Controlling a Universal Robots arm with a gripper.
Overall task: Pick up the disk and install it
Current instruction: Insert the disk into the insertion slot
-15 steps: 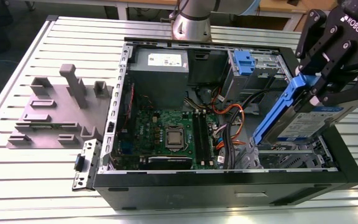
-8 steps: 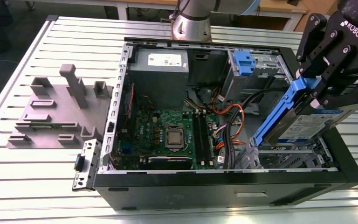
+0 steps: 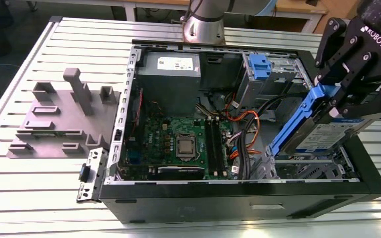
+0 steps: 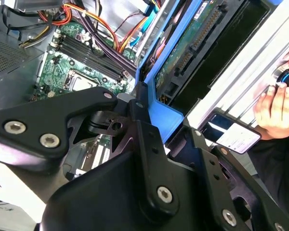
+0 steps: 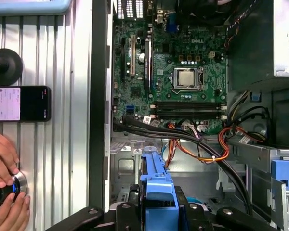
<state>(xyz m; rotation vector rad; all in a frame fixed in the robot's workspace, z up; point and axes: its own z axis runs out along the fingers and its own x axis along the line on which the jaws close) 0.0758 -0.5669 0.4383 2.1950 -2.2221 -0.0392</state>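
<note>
1. Exterior view: the gripper (image 3: pixel 349 91) was clamped on the disk (image 3: pixel 319 130) — long axis tilted steeply, lower end over the drive cage (image 3: pixel 309 166).
2. Second wrist view: fingers (image 4: pixel 147 130) pinched the blue carrier.
3. First wrist view: the disk hung above the open computer case (image 5: pixel 98 96).

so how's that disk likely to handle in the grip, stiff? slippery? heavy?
The disk looks rigid, a flat metal body that should not flex. The gripper clamps its blue plastic frame, which is probably smoother than metal, so some slip is possible. It hangs tilted over the computer case and is likely dense for its size, so it may sag.
</note>
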